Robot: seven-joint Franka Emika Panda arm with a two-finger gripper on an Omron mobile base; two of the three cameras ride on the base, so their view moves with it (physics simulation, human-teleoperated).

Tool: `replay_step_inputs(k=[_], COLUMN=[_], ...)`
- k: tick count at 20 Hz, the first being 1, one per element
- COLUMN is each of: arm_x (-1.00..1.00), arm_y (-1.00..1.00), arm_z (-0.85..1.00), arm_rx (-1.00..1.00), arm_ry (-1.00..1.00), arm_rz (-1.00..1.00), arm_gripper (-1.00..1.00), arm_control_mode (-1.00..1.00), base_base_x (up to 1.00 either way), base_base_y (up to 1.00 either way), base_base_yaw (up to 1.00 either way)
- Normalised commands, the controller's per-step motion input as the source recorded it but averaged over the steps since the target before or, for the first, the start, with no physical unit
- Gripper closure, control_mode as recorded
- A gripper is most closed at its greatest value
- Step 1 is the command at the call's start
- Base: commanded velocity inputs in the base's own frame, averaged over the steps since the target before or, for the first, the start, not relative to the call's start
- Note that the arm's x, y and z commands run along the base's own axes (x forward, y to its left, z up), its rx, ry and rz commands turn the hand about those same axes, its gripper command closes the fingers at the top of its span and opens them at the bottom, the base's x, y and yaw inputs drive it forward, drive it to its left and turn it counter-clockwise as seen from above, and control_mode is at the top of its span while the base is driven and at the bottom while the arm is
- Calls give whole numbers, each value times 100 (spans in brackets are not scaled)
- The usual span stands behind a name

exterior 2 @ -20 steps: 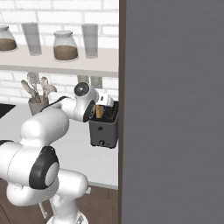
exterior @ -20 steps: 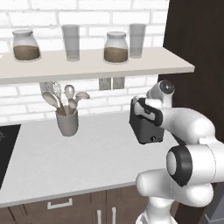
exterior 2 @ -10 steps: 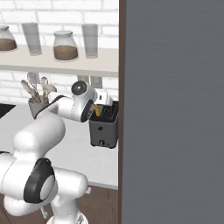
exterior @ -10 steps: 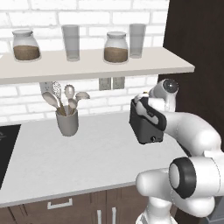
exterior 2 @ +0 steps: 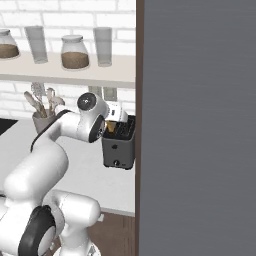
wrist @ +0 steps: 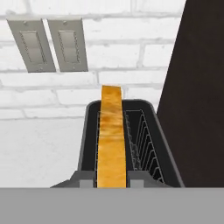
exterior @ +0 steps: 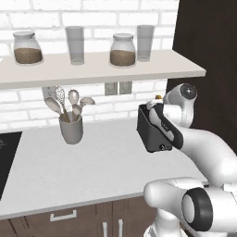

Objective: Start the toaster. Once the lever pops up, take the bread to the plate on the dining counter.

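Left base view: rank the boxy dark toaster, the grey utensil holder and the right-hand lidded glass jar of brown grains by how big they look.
1. Boxy dark toaster, largest, partly hidden by the arm.
2. Grey utensil holder and lidded glass jar of brown grains: too alike to rank; the jar also stands farther back.

A dark panel [exterior: 208, 60] crowds the toaster [exterior: 152, 132] on its right; open worktop [exterior: 102, 162] lies left.

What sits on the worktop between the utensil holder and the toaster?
Nothing: in the left base view the pale worktop is bare between the utensil holder and the toaster.
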Motion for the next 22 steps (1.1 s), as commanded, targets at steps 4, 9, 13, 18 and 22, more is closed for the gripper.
replay_step_inputs(k=[4, 9, 13, 18, 22], arm_x=[-52, -50, -60, -67, -86], arm_y=[-9, 0, 0, 0, 0], arm_z=[7, 32, 32, 31, 0], arm_rx=[0, 0, 0, 0, 0], arm_ry=[0, 7, 14, 14, 5], arm_rz=[0, 0, 0, 0, 0], arm_gripper=[100, 100, 100, 100, 100], arm_control_mode=[-100, -100, -100, -100, -100], base_base_x=[0, 0, 0, 0, 0], base_base_y=[0, 0, 0, 0, 0], base_base_yaw=[0, 0, 0, 0, 0])
